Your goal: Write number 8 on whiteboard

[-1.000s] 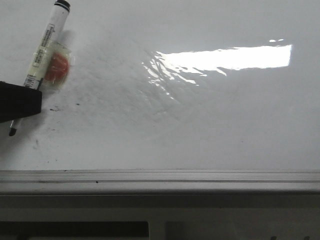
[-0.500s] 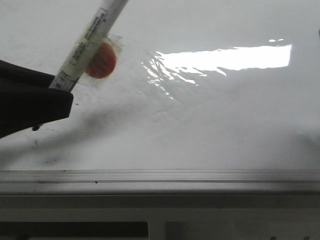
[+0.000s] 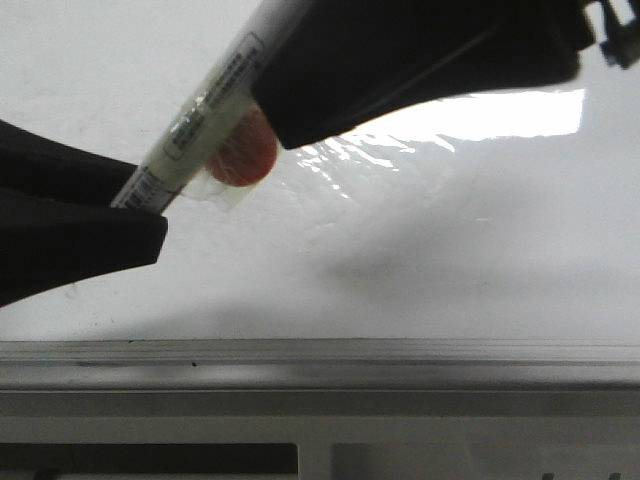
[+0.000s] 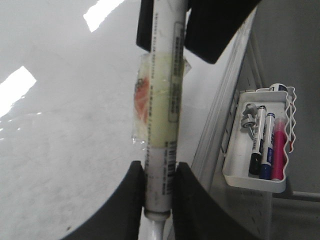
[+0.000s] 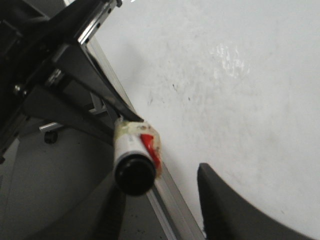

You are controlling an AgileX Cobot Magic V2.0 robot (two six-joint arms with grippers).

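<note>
Left claw [image 4: 159, 192] is clamped on the lower barrel of the marker [image 4: 162, 110], jaws pressed against both sides; marker tilts up and away over the whiteboard [image 3: 450, 260]. A red disc [image 3: 243, 152] under clear tape sits on the barrel, midway between the two claws. Right claw [image 5: 162, 200] is at the marker's capped end: jaws spread apart, black cap between them, gap on the one side I can see, so no grip visible. In the front view it shows as a dark mass over the upper barrel. No 8 visible on the board, only faint smudges, small dark specks and a glare patch. Grey metal strip [image 3: 400, 352] runs along the near board edge. White tray [image 4: 260, 150] beside the board holds spare markers [image 4: 265, 145].
</note>
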